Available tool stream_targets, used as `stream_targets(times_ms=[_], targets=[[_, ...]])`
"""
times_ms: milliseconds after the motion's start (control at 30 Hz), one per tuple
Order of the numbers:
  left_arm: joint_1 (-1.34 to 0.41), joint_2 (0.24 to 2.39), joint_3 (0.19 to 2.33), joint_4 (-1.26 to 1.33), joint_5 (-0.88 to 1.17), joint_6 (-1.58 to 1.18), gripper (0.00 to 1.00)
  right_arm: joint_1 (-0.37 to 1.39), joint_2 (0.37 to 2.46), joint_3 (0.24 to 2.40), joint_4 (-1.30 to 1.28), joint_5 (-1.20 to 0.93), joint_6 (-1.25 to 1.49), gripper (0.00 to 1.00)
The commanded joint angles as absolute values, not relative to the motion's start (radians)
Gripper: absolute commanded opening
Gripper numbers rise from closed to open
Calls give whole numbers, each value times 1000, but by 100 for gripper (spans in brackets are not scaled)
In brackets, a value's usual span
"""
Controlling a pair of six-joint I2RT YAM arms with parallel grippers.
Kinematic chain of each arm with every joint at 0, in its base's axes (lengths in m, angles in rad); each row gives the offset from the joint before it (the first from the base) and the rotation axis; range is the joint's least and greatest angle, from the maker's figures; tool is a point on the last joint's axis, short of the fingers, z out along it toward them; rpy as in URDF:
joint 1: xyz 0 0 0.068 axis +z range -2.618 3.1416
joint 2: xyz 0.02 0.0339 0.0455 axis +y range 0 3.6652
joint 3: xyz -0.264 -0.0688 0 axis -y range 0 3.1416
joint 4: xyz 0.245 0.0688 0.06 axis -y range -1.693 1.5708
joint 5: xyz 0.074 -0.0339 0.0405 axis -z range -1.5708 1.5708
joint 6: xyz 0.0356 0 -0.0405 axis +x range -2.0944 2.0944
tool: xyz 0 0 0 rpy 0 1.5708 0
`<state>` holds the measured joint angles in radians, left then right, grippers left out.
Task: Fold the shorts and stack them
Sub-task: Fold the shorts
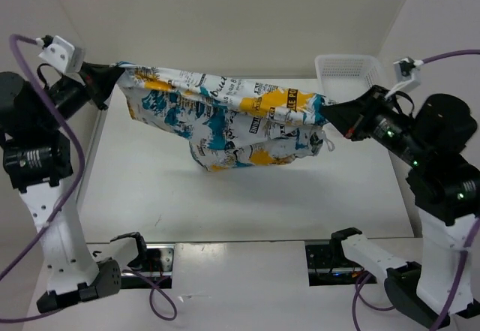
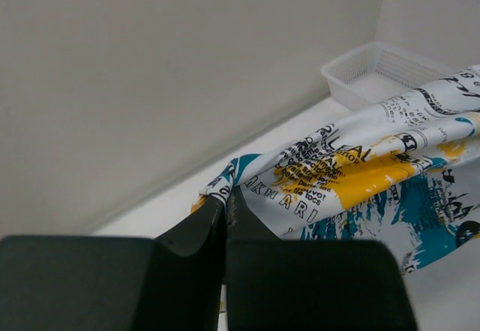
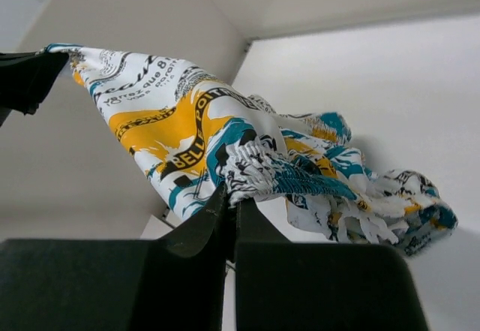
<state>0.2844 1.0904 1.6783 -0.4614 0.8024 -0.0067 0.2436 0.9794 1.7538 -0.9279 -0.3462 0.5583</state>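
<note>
The shorts (image 1: 225, 117), white cloth with teal and orange print, hang stretched in the air above the table between my two grippers. My left gripper (image 1: 115, 76) is shut on their left corner at the far left; in the left wrist view the jaws (image 2: 226, 196) pinch the cloth's edge (image 2: 337, 173). My right gripper (image 1: 330, 113) is shut on the gathered waistband at the right; in the right wrist view the jaws (image 3: 231, 196) clamp the shorts (image 3: 225, 136). The lower part sags toward the table.
A white plastic mesh basket (image 1: 346, 68) stands at the back right corner, also in the left wrist view (image 2: 375, 72). White walls enclose the table (image 1: 225, 196) at back and sides. The arm bases sit at the near edge.
</note>
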Motion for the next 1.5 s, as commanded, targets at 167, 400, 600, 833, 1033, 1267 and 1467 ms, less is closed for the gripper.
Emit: stream_targets(times_ms=[167, 400, 600, 833, 1033, 1267, 1467], targets=[[285, 925, 1792, -377, 796, 0, 0, 271, 907, 1974, -1123, -426, 393, 0], [285, 982, 2029, -509, 706, 0, 0, 284, 904, 2008, -1204, -413, 405, 0], [285, 1020, 1748, -325, 718, 0, 0, 370, 971, 1820, -1066, -264, 552, 0], [256, 1253, 1569, -247, 733, 0, 0, 371, 1164, 1417, -721, -262, 554, 0], [256, 1567, 1563, -198, 715, 0, 0, 276, 1472, 1353, -447, -282, 535, 0], [256, 1747, 1650, -169, 706, 0, 0, 242, 1835, 1610, -400, -273, 511, 0], [236, 1773, 1665, -178, 736, 0, 0, 242, 1980, 1813, -471, -308, 521, 0]])
